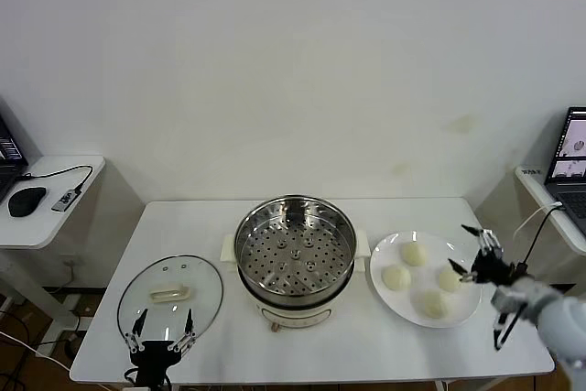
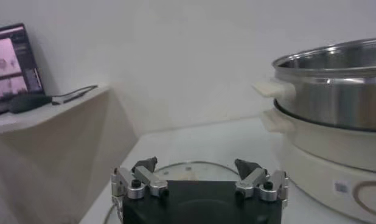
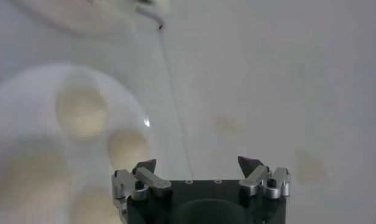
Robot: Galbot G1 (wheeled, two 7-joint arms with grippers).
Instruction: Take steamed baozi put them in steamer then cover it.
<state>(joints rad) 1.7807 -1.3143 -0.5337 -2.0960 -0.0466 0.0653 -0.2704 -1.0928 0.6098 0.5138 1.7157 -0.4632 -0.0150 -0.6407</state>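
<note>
- Your right tool (image 1: 465, 250) hangs spread wide over the far right rim of the plate (image 1: 462, 316), holding nothing. All four baozi (image 1: 414, 253) lie on that plate, right of the empty steamer (image 1: 295, 249).
- Bring it down straight over the nearest bun (image 1: 449, 278), fingers either side, and close gently; the dough probably dents.
- The buns sit close, so avoid nudging neighbours.
- The surface (image 1: 183, 226) edge is near on the right; carry inward, clearing the steamer's rim.
- Your left tool (image 1: 162, 333), spread too, waits by the cover (image 1: 170, 298) at front left.
</note>
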